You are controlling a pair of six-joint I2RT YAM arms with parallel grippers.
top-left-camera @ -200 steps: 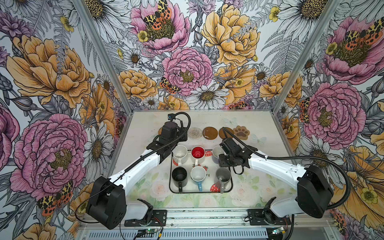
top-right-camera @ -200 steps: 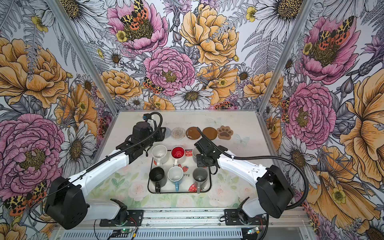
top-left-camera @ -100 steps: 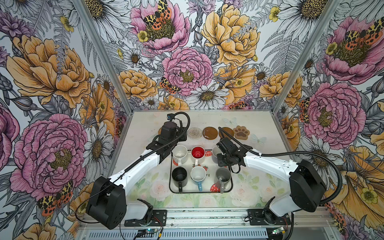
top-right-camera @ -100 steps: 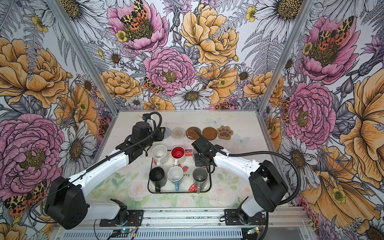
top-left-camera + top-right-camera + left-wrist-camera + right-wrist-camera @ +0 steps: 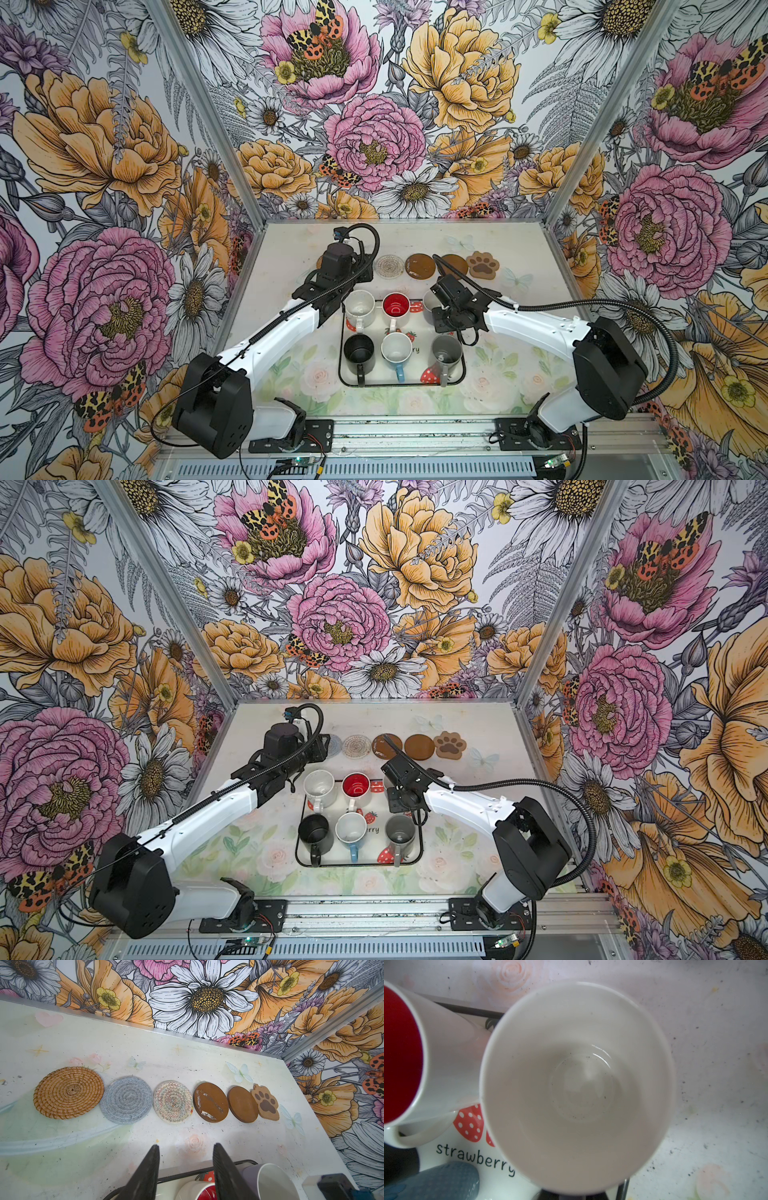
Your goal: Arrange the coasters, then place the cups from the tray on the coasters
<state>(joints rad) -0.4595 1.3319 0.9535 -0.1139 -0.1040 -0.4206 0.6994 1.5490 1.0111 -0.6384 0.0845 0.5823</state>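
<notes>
Right wrist view: lavender mug (image 5: 577, 1084) lies beneath right tool (image 5: 436, 311).

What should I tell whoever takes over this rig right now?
Left gripper: open, empty, by the far edge of the tray.
Right gripper: down over the lavender mug at the tray's far right corner; can't tell if it has a grip.
Coasters: all six in a row along the table's far side, all bare.
Done: coasters arranged.
Left: all six mugs; the five other mugs stand on the tray.
</notes>
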